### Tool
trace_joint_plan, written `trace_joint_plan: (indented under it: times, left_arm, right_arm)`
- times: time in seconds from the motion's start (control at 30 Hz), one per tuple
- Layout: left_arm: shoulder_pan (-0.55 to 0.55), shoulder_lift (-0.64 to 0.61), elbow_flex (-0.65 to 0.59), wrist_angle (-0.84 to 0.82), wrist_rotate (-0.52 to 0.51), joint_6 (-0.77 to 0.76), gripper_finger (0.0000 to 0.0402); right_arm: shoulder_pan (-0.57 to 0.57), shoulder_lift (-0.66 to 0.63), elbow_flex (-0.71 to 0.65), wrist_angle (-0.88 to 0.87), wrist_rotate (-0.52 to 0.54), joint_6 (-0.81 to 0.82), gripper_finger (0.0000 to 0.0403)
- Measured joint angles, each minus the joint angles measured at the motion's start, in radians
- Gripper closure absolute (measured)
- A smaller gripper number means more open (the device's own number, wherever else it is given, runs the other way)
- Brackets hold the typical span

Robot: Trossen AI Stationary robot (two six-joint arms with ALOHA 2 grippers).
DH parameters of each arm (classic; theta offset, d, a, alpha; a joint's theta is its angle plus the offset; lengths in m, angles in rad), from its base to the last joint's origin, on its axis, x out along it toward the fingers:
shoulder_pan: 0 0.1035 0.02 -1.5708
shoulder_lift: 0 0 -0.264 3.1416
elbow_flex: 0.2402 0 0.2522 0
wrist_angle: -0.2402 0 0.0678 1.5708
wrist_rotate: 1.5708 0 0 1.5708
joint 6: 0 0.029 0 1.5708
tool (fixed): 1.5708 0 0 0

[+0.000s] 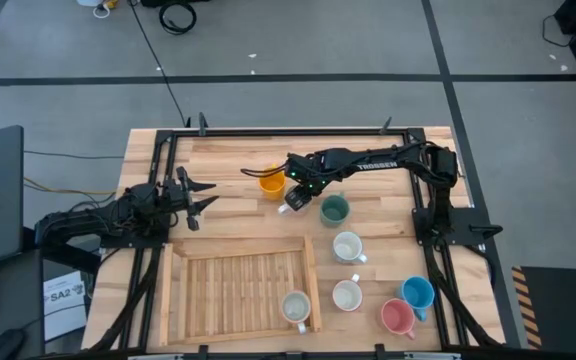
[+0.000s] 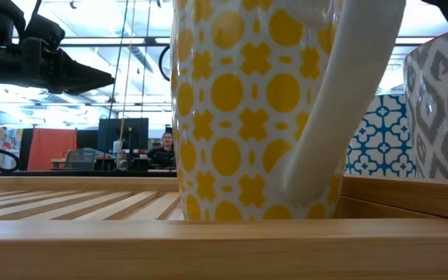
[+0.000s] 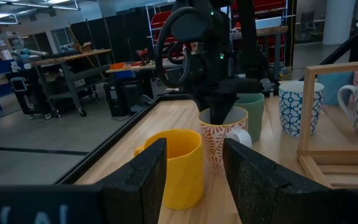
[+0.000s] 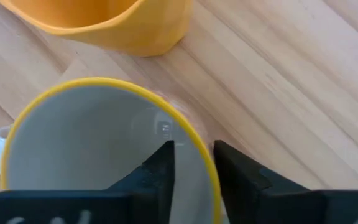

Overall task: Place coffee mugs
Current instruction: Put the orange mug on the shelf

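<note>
We are closing on the rim wall of a cream, orange-patterned, yellow-rimmed ceramic mug [image 4: 98, 143] with the right gripper [image 4: 194, 163], one finger inside and one outside, near the far edge of the wooden table [image 1: 228, 160]. Just beside it is sitting a plain orange mug [image 1: 272, 183]; a dark green mug [image 1: 334, 209] is standing nearby. We are judging this glazed mug stiff, slick and breakable, so a firm rim pinch opposite the handle looks safest. Our left gripper [image 1: 200, 196] is waiting with fingers spread near the table's left edge, beside the slatted wooden tray [image 1: 238, 290].
</note>
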Motion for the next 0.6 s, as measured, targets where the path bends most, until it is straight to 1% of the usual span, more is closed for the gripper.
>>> trace_joint_plan:
  times: [0.27,0.5,0.6]
  left_arm:
    - [0.000,0.000,0.000,0.000,0.000,0.000,0.0237]
    - [0.000,0.000,0.000,0.000,0.000,0.000,0.0237]
    - [0.000,0.000,0.000,0.000,0.000,0.000,0.0237]
  right_arm:
    - [0.000,0.001,-0.001,0.000,-0.014,0.000,0.0369]
    - [0.000,0.001,-0.001,0.008,-0.025,0.001,0.0371]
    - [0.000,0.001,0.001,0.004,-0.046,0.018,0.0370]
